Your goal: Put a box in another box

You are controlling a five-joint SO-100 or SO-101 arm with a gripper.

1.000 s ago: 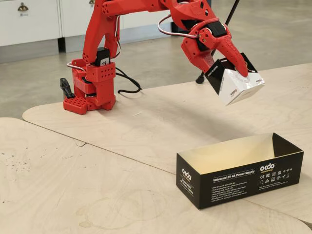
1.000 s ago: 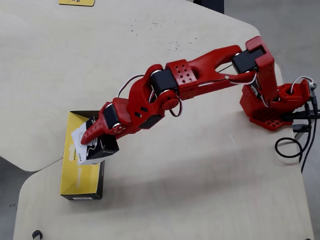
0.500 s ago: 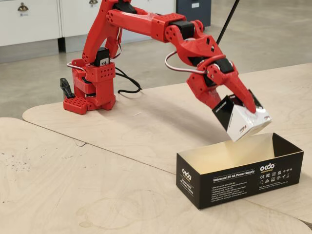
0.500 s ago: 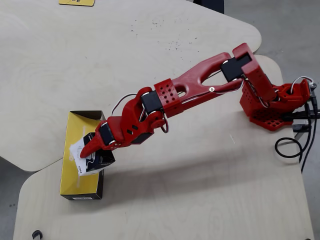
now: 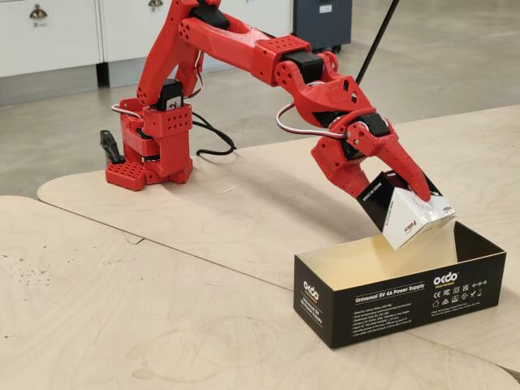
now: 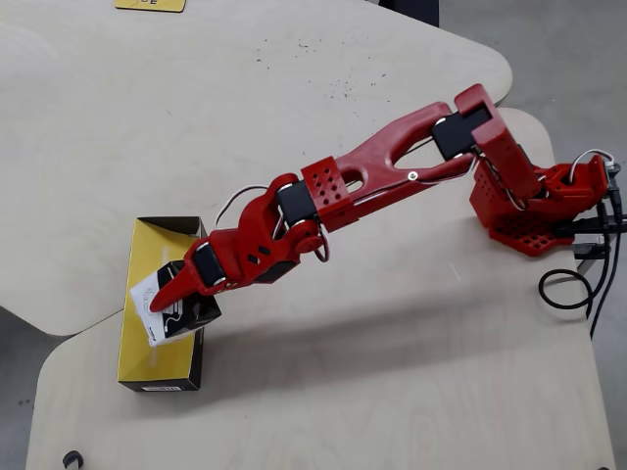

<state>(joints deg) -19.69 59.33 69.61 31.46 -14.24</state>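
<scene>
The red arm has come down and forward over the last second, and its hand now holds the small box tilted, low over the far right part of the long black box. A second ago the small box hung well above the counter, clear of the opening; half a second ago it was just above the rim; now, in the fixed view, its lowest white corner dips to about the level of the far wall's top edge. The hand stays clenched on the small box, one finger across its glossy black top. In the overhead view the small box sits over the cream interior of the long black box, near the right-hand wall as that view shows it and overlapping it a little. The carrying is nearly done. What likely remains is a slight shift inward, a short further descent and the release; the overlapped wall might catch a corner.
</scene>
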